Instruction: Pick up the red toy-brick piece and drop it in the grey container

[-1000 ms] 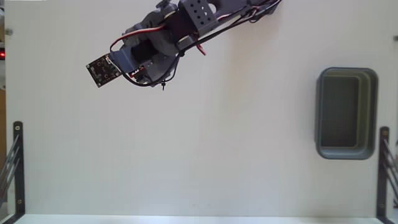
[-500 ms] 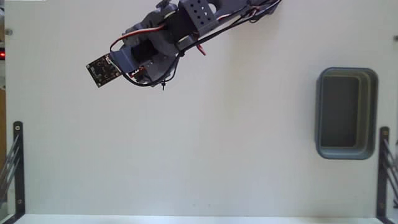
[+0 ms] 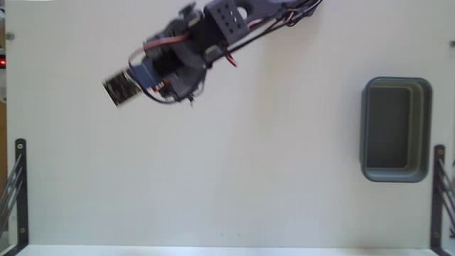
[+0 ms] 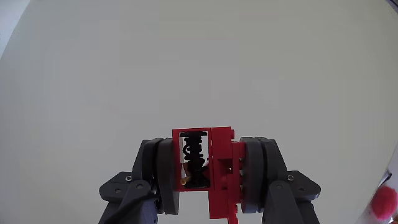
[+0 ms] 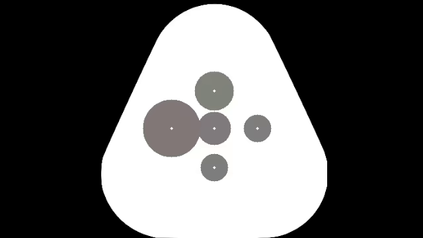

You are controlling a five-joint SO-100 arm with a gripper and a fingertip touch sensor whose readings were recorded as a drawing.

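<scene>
In the wrist view the red toy-brick piece (image 4: pixel 217 171) is clamped between the two dark fingers of my gripper (image 4: pixel 208 171), above the bare white table. In the fixed view the arm (image 3: pixel 185 50) reaches in from the top and its body hides the gripper and the brick. The grey container (image 3: pixel 396 129) stands at the right side of the table in the fixed view, far from the arm, and it looks empty.
Black metal brackets stand at the lower left (image 3: pixel 19 188) and lower right (image 3: pixel 438 192) edges of the white table (image 3: pixel 234 163). A small circuit board (image 3: pixel 121 87) juts from the arm's left end. A red blurred spot (image 4: pixel 384 200) shows at the wrist view's lower right.
The arm's head has shifted slightly and its circuit board end now looks blurred, moving a little down and to the right. The container has stayed put.
</scene>
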